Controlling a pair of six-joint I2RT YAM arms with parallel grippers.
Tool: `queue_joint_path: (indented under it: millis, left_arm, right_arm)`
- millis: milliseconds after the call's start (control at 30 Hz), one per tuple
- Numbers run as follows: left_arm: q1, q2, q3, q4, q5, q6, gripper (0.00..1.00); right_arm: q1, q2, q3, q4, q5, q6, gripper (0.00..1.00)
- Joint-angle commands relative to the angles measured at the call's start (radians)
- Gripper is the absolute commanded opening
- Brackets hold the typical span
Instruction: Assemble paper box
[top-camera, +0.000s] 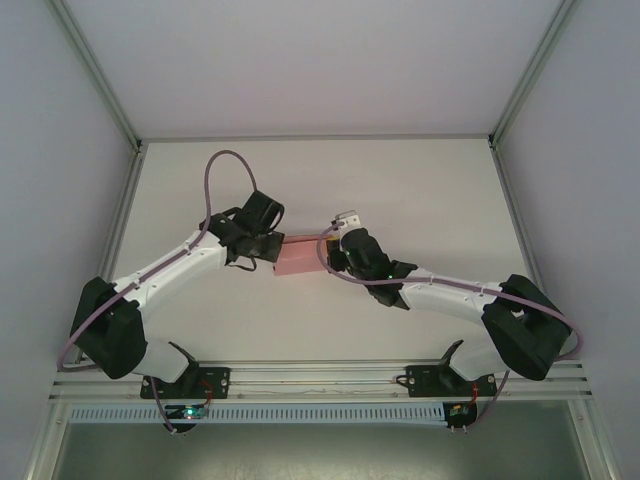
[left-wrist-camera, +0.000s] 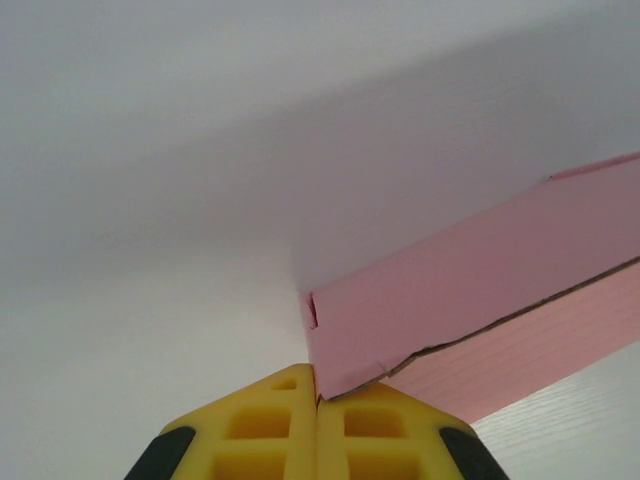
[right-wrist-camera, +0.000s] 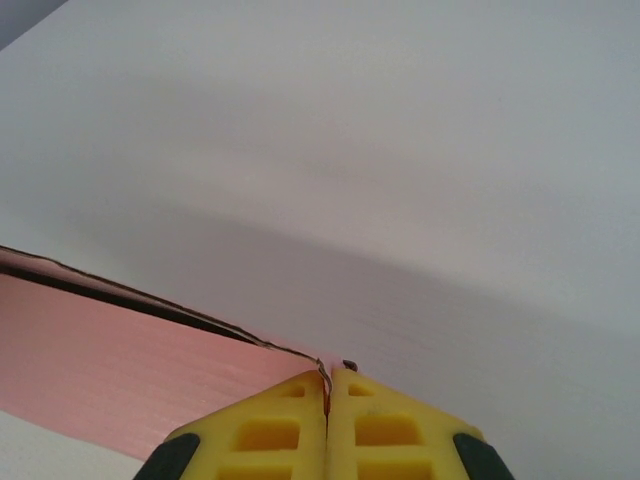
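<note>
The salmon-pink paper box (top-camera: 300, 257) hangs between the two arms over the middle of the table. My left gripper (top-camera: 272, 252) holds its left end; in the left wrist view the yellow fingers (left-wrist-camera: 290, 420) are pressed together on a corner flap of the paper box (left-wrist-camera: 470, 300). My right gripper (top-camera: 335, 255) holds the right end. In the right wrist view the jaws (right-wrist-camera: 327, 385) are pinched on a thin edge of the paper box (right-wrist-camera: 110, 370), which stretches away to the left.
The white table (top-camera: 420, 190) lies below, walled by white panels at the left, right and back. An aluminium rail (top-camera: 320, 380) runs along the near edge by the arm bases.
</note>
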Motion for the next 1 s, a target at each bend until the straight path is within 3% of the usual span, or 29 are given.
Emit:
queue_joint_path:
  millis: [0,233,600,800,967]
  left_arm:
    - [0.032,-0.006,0.039,-0.007,0.100,-0.148,0.00]
    - [0.115,-0.004,0.011,0.043,0.228,-0.267,0.00]
    - [0.118,-0.021,-0.079,0.099,0.133,-0.269,0.00]
    - [0.097,-0.105,-0.308,0.374,0.129,-0.213,0.00]
    - [0.028,-0.176,-0.437,0.483,0.065,-0.147,0.00]
  right_arm:
    - [0.023,0.028,0.006,-0.114,0.017,-0.029,0.00]
    - [0.039,0.035,0.016,-0.120,0.041,-0.026,0.00]
    - [0.043,0.036,0.000,-0.091,0.057,-0.023,0.00]
    - [0.044,0.048,-0.025,-0.029,0.056,-0.037,0.00]
    - [0.043,0.045,-0.051,0.039,0.088,-0.068,0.00]
